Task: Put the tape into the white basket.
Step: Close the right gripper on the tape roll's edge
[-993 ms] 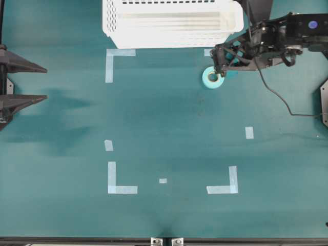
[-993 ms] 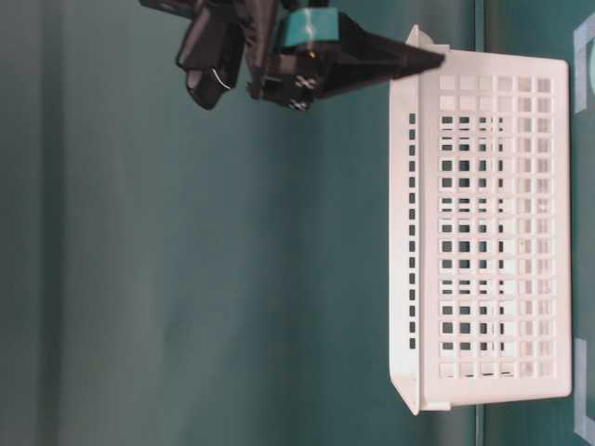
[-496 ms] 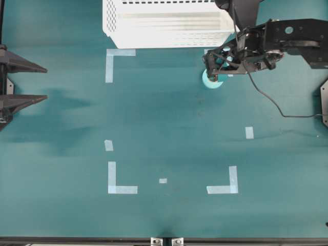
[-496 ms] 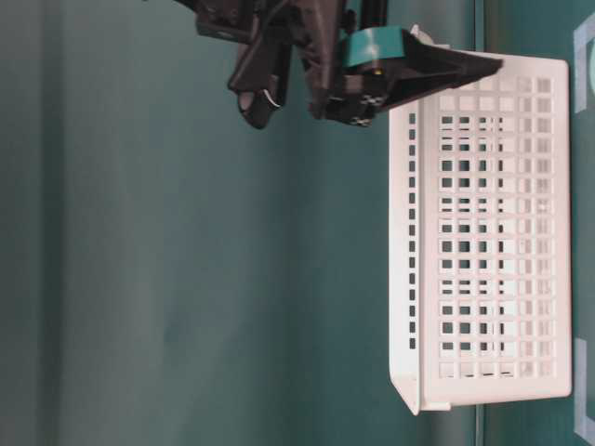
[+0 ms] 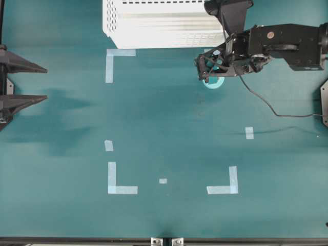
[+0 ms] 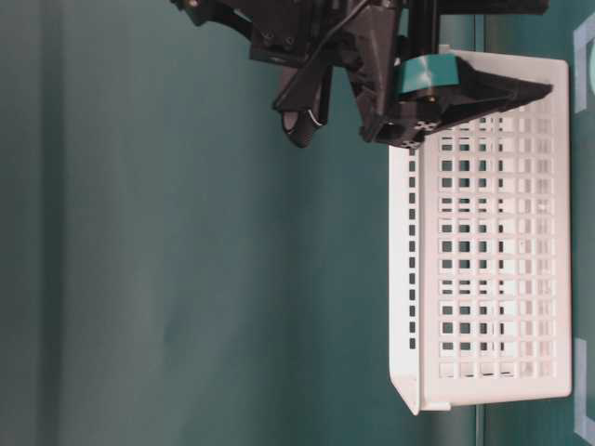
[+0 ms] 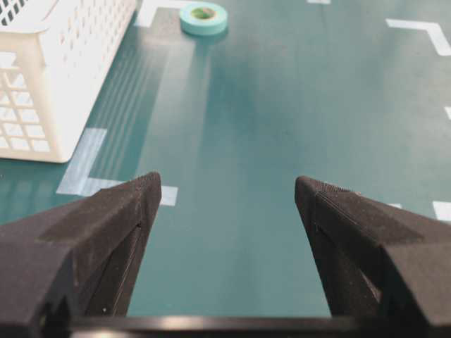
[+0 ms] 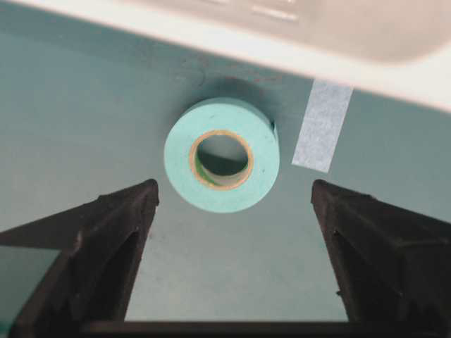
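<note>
Tape [image 8: 222, 155] flat on table; right tool [image 8: 229, 232] spread above it; left tool [image 7: 225, 211] spread.

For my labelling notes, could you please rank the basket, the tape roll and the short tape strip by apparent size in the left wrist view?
1. Basket, cropped and nearest.
2. Tape strip.
3. Tape roll, farther away, so unsure against the strip.

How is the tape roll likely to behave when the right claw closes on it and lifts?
The tape lies flat on its side on the table, so it probably won't roll if nudged. It looks small and thick-walled, likely light and fairly stiff. The right claw is open wide around it; its smooth curved wall could slip if pinched off-centre.
</note>
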You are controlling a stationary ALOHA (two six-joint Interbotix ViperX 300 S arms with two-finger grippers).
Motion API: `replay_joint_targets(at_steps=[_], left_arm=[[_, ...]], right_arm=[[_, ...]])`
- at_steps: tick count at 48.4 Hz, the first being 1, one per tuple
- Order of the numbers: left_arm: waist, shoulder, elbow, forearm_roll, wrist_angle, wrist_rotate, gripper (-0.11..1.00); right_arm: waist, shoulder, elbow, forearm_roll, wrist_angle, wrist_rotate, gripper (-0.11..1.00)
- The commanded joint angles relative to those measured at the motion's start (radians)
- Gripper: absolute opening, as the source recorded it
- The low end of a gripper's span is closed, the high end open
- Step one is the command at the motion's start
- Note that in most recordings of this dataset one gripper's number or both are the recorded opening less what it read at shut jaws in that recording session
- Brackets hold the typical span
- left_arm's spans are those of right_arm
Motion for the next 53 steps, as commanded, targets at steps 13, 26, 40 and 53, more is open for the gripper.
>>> replay_joint_targets(at_steps=[13, 26, 40, 53], left_arm=[[0.005, 0.008, -0.012, 0.003, -0.005, 0.002, 0.32], [0.005, 0.008, -0.012, 0.003, -0.006, 0.0, 0.32], [0.005, 0.008, -0.012, 0.003, -0.005, 0.0, 0.32], [0.005, 0.006, -0.012, 0.003, -0.005, 0.0, 0.32]], right_arm=[[-0.002, 0.011, -0.011, 0.014, -0.029, 0.0, 0.96], [0.0, 0.018, 0.008, 0.061, -0.069, 0.003, 1.0], [-0.003, 0.018, 0.043, 0.071, -0.077, 0.052, 1.0], [-0.003, 0.028, 0.048, 0.063, -0.112, 0.064, 1.0]])
